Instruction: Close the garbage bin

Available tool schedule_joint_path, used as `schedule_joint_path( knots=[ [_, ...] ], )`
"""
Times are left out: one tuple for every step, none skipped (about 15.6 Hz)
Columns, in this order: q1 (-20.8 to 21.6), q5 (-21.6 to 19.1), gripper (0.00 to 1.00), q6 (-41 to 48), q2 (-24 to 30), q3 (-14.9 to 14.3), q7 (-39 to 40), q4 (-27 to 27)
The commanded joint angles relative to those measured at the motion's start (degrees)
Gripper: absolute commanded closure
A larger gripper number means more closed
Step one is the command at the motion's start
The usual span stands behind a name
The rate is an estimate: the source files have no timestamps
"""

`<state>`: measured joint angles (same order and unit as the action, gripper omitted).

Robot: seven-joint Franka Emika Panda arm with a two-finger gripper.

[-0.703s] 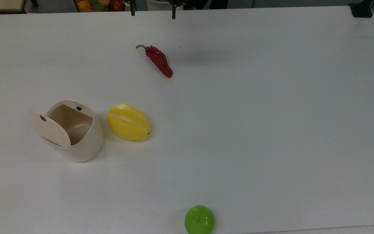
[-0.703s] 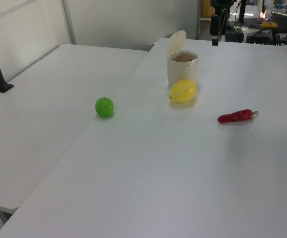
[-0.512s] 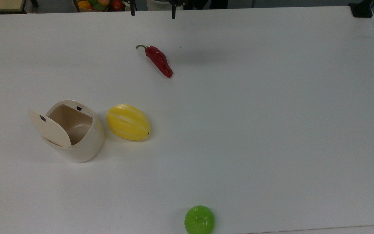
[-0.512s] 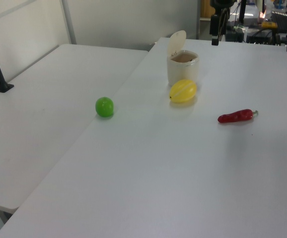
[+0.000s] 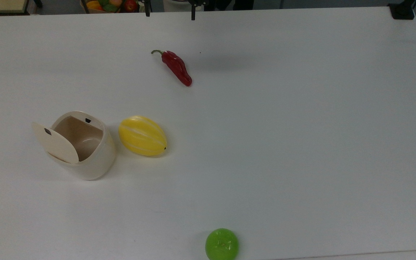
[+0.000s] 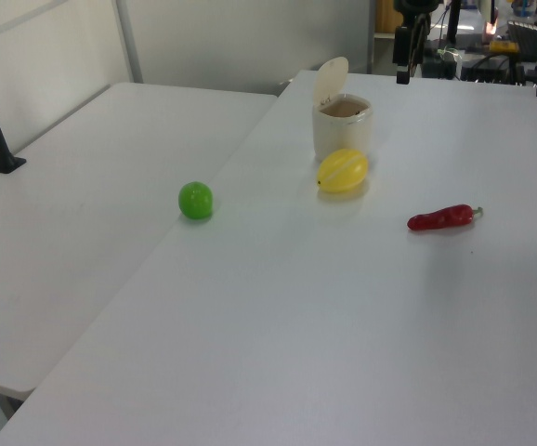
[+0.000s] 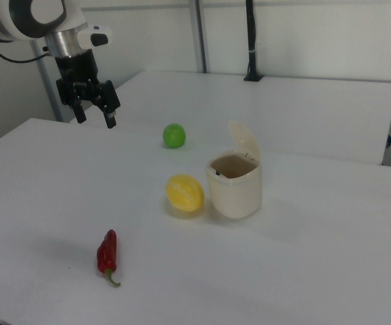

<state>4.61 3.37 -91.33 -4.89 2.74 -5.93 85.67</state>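
Gripper point(image 7: 95, 113) spread; garbage bin point(image 7: 235, 185) upright.

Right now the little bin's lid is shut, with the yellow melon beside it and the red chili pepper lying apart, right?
Not quite: the garbage bin has its lid standing open, as the right view shows. The yellow melon is beside it, and the red chili pepper lies apart.

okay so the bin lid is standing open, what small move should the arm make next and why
Probably carry the gripper, hanging open and high near the table edge, across toward the garbage bin. Its lid stands upright with the tan inside showing, and nothing touches it yet, so the gap must close before any push on the lid.
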Motion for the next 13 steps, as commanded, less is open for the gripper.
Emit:
schedule_joint_path(
  knots=[
    [0.0,-1.2,0.00,-0.1,1.8,-0.5,1.4,1.8],
    [0.0,-1.2,0.00,-0.1,1.8,-0.5,1.4,1.8],
    [0.0,-1.2,0.00,-0.1,1.8,-0.5,1.4,1.8],
    [0.0,-1.2,0.00,-0.1,1.8,-0.5,1.4,1.8],
    [0.0,-1.2,0.00,-0.1,1.7,-0.5,1.4,1.8],
    [0.0,-1.2,0.00,-0.1,1.8,-0.5,1.4,1.8],
    [0.0,-1.2,0.00,-0.1,1.8,-0.5,1.4,1.8],
    [0.0,-1.2,0.02,-0.1,1.8,-0.5,1.5,1.8],
    [0.0,-1.2,0.10,0.0,1.8,-0.5,1.7,1.8],
    [0.0,-1.2,0.27,0.0,1.8,-0.5,2.4,1.8],
    [-0.1,-1.2,0.57,0.1,1.8,-0.5,3.5,1.8],
    [-0.2,-1.3,0.84,0.1,1.8,-0.5,4.3,1.8],
    [-0.2,-1.3,1.00,0.1,1.8,-0.5,4.3,1.8]
  ],
)
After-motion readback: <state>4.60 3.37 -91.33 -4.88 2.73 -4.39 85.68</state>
